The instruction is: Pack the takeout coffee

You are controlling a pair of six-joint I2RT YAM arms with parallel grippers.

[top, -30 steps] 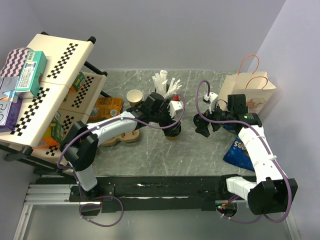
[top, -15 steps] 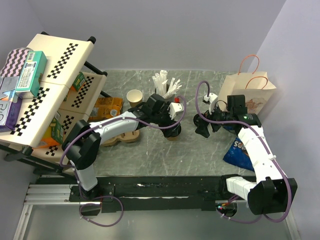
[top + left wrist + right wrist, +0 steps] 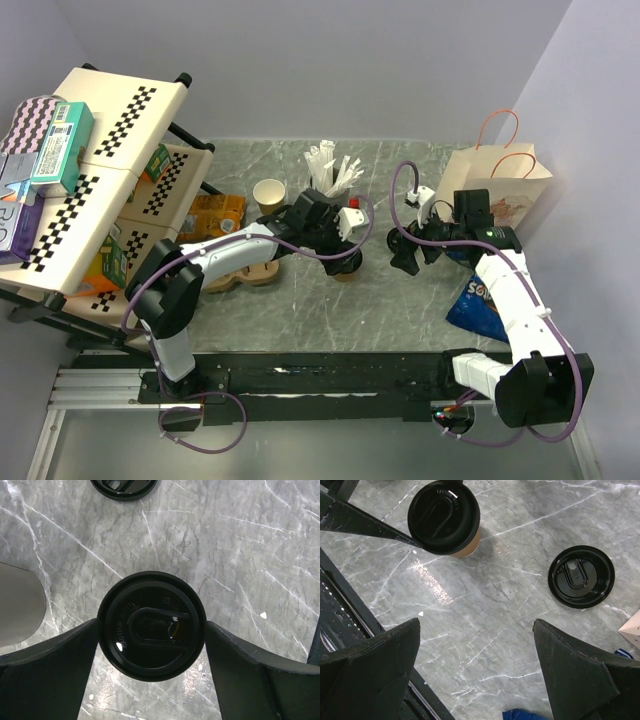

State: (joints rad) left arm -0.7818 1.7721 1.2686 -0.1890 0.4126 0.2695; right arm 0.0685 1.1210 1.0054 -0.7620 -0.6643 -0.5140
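Unlidded cup (image 3: 268, 195) stands apart, left of left pincer (image 3: 151, 626). Left pincer starting to close on lidded cup (image 3: 150, 597), one finger each side. Right pincer (image 3: 476, 622) wide open, holding nothing; loose lid (image 3: 581, 576) beyond its fingertips.

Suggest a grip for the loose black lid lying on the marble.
Probably the rim of the loose lid, jaws coming straight down and straddling opposite edges. It lies flat on the table, round and low, so a sideways approach finds little wall to pinch.
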